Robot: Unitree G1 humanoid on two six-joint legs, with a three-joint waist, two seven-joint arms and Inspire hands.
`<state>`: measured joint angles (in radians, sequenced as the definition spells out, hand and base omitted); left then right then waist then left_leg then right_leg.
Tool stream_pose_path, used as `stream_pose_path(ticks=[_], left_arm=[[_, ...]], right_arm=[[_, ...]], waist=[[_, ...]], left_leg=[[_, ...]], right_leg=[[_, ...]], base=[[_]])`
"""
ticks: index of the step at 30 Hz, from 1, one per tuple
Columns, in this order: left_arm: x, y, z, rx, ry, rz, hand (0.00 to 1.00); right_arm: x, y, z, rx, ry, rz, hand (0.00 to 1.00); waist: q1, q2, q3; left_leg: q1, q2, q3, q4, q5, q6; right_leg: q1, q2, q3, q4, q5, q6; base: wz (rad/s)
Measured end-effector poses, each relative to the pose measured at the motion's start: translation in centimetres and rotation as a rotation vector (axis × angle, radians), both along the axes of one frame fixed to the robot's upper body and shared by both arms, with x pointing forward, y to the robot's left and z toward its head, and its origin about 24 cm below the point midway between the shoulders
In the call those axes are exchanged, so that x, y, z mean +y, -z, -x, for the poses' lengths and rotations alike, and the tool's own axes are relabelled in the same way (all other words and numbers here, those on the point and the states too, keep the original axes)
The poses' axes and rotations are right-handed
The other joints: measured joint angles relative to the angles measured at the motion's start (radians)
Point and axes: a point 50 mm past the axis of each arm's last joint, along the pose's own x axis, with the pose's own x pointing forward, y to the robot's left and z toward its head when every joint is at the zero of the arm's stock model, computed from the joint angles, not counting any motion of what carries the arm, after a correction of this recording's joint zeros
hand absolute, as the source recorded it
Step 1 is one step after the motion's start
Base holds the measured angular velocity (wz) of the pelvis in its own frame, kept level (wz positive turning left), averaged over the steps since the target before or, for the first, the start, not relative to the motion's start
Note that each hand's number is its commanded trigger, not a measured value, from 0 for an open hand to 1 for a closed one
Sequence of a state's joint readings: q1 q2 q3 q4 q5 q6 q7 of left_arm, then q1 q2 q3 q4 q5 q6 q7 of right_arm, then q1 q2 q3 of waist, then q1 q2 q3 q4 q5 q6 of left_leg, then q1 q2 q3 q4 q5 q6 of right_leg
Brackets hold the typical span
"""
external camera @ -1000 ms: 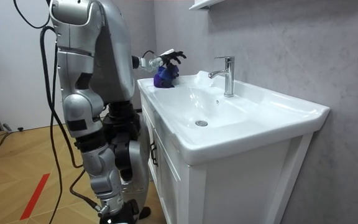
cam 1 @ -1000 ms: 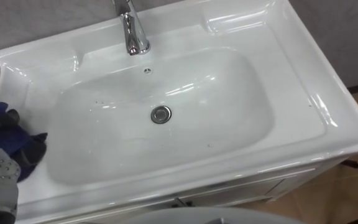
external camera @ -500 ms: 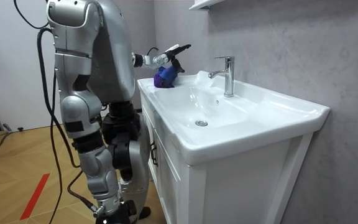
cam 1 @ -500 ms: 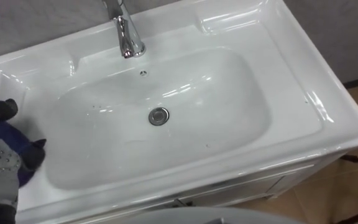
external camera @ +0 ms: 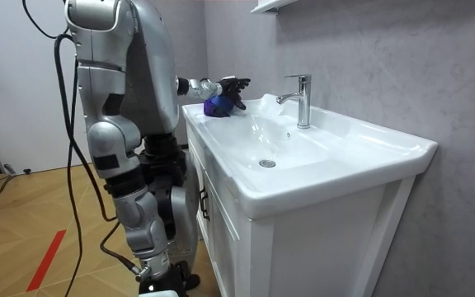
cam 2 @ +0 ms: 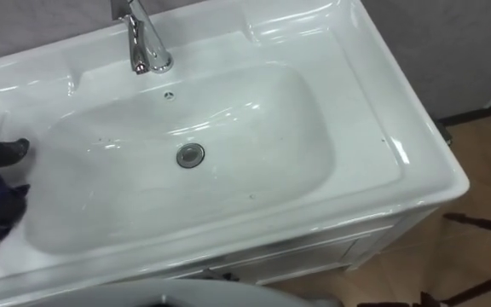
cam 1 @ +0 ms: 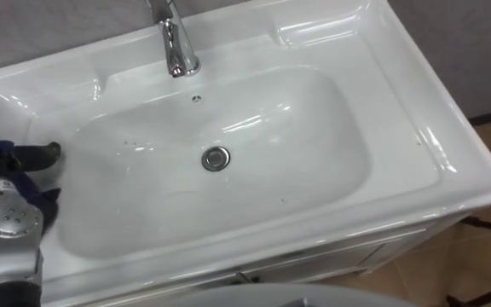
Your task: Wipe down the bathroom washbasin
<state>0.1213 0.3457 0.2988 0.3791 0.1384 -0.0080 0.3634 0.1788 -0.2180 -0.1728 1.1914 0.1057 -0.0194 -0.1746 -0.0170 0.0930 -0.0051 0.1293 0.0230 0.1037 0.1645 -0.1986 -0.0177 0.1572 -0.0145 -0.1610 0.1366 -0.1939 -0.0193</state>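
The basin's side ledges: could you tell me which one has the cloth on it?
The left ledge, where the left hand is over the blue cloth; the right ledge is bare.

The 2 eye views look steeply down from close above the basin, sharing its faucet. The room view faces both sidelong, farther off.

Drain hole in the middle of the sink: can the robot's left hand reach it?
Probably yes. The left hand rests on the blue cloth at the basin's left rim, and the bowl between it and the drain lies open; the faucet stands off at the back.
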Motion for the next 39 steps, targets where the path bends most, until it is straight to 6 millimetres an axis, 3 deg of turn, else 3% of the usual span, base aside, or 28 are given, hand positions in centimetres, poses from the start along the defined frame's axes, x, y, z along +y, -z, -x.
stream_pose_path(ticks=[4,10,13,14,28,33,39], left_arm=[[0.0,-0.1,-0.2,-0.025,-0.004,0.048,0.0],[0.3,-0.9,-0.9,-0.088,-0.025,0.087,0.0],[0.6,-1.9,-1.8,-0.128,-0.03,0.064,0.0],[0.7,-2.3,-2.1,-0.149,-0.035,0.058,0.0],[1.7,-6.9,-2.6,-0.309,-0.072,-0.178,0.0],[3.2,-8.0,-1.8,-0.337,-0.132,-0.215,0.0],[4.7,-9.2,-1.0,-0.355,-0.19,-0.259,0.0]], right_arm=[[-0.1,-0.1,0.0,-0.003,0.01,0.013,0.0],[-0.2,-0.1,0.3,-0.002,0.019,0.023,0.0],[-0.2,-0.1,0.2,-0.006,0.018,0.028,0.0],[-0.2,-0.1,0.2,-0.007,0.018,0.029,0.0],[0.2,0.1,1.2,0.023,-0.011,-0.009,0.0],[-0.1,-0.1,0.8,0.009,-0.021,0.007,0.0],[-0.5,-0.3,0.6,-0.004,-0.004,0.02,0.0]], waist=[[-0.003,-0.001,-0.0011],[-0.007,0.018,-0.0004],[-0.007,0.023,0.0018],[-0.006,0.018,0.0076],[-0.005,0.029,0.0036],[0.002,0.037,0.0045],[0.054,0.055,0.0022]], left_leg=[[0.001,0.0,0.001,0.0,0.0,0.0],[0.01,0.001,0.001,-0.001,0.0,0.0],[0.02,0.001,0.005,-0.001,0.0,0.0],[0.021,0.001,0.005,-0.001,0.0,0.0],[0.012,-0.001,0.002,-0.004,0.001,0.002],[0.014,-0.001,0.0,-0.009,0.001,0.002],[0.012,-0.004,0.0,-0.012,0.001,0.002]], right_leg=[[0.001,0.0,0.007,0.003,0.0,0.0],[0.003,0.0,0.007,0.015,0.0,0.0],[0.011,0.0,0.013,0.015,0.0,0.0],[0.016,-0.001,0.015,0.014,0.0,0.001],[0.001,0.0,0.022,0.014,-0.006,0.003],[0.0,0.0,0.02,0.014,-0.006,0.003],[0.0,-0.002,0.018,0.007,-0.006,0.003]], base=[[0.0],[0.0],[-0.04],[-0.04],[-0.01],[-0.03],[0.02]])
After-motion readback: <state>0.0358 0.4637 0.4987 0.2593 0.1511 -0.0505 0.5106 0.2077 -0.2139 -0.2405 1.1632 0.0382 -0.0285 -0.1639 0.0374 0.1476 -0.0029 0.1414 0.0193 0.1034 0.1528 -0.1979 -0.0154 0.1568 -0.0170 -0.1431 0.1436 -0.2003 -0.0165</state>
